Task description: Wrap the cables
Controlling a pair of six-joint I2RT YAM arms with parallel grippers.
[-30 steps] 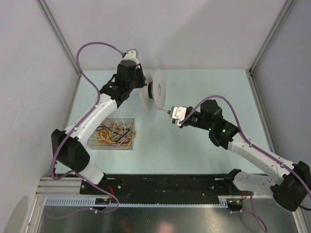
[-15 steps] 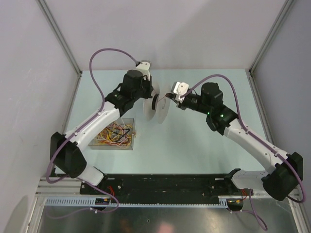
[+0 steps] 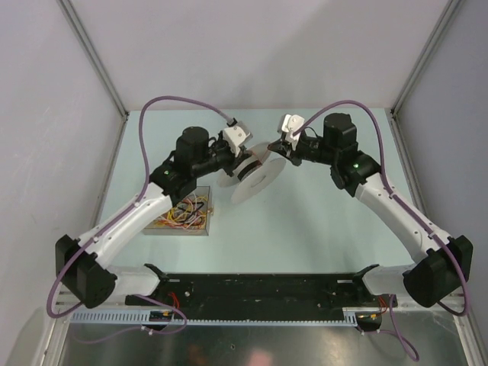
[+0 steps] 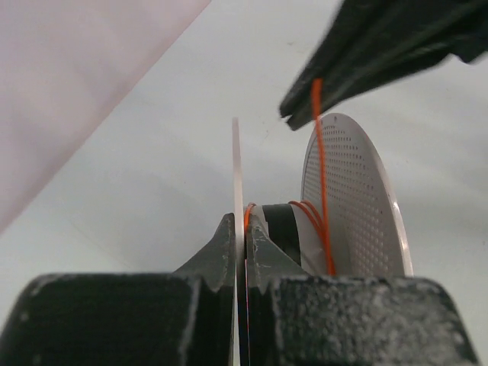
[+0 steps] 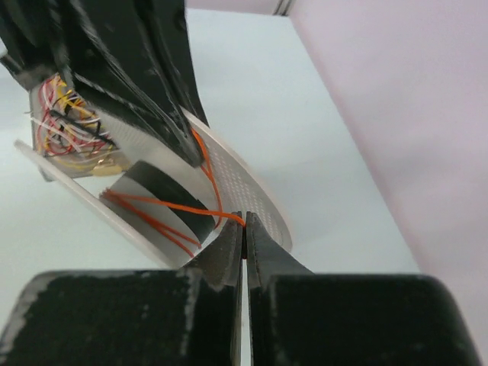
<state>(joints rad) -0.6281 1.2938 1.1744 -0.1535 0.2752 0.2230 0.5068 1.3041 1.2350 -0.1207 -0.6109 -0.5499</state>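
The white perforated spool (image 3: 258,180) hangs tilted above the table, with my left gripper (image 3: 245,158) shut on the edge of one flange (image 4: 235,168). An orange cable (image 4: 319,168) lies in a few turns round the spool's core (image 5: 164,191). From there it runs taut to my right gripper (image 5: 244,219), which is shut on its end. That right gripper (image 3: 276,146) sits just to the right of the spool, and its black tips (image 4: 305,107) show above the perforated flange (image 4: 354,198). Several more cables (image 3: 180,210) lie tangled in a box.
The clear box (image 3: 206,225) of yellow, red and white wires stands on the table at the left, under my left arm. Purple hoses (image 3: 164,103) arch over both arms. Grey walls (image 3: 46,114) close in the left, far and right sides.
My left arm has swung the spool nearer and to the right and tilted it. The right gripper has carried the orange cable from the near side of the spool round to its far right.
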